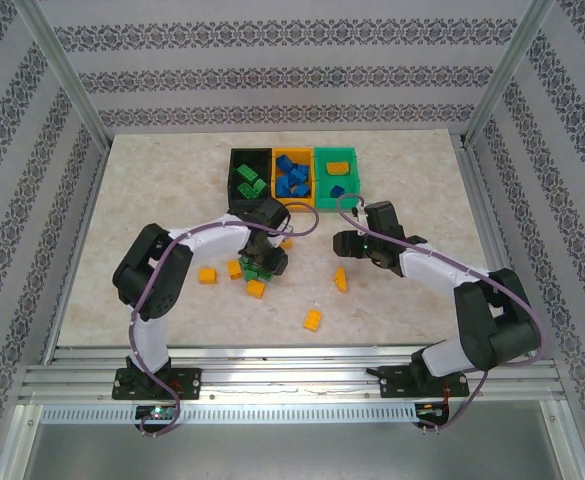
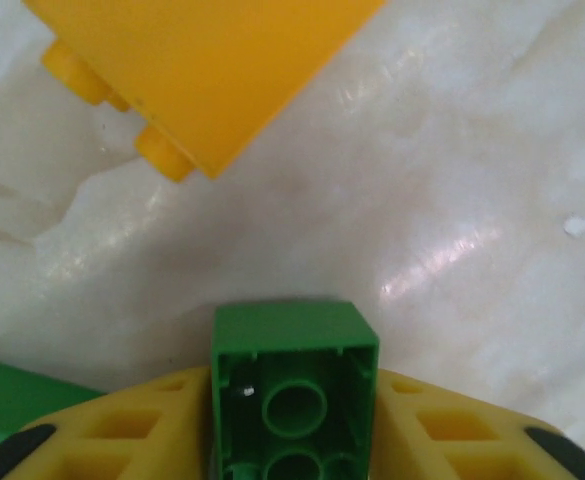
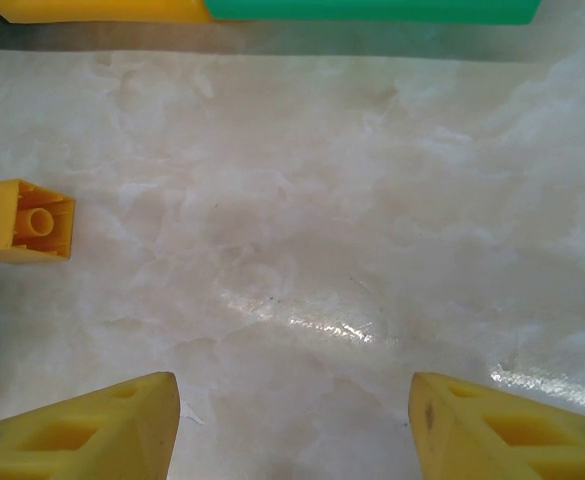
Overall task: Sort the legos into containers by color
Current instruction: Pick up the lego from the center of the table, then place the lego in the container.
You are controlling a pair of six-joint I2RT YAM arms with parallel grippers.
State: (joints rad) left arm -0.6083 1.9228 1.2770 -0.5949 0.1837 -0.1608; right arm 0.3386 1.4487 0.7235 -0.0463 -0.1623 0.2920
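My left gripper is shut on a green lego, whose hollow underside faces the wrist camera, low over the table among loose green legos. A yellow lego lies just ahead of it. My right gripper hangs open over bare table with nothing between its fingers; a yellow lego lies to its left. At the back stand the black bin holding green legos, the yellow-orange bin holding blue ones, and the green bin holding a yellow one and a blue one.
Loose yellow legos lie at the table's middle. Metal frame posts and patterned walls ring the table. The yellow-orange bin and green bin edges cross the top of the right wrist view.
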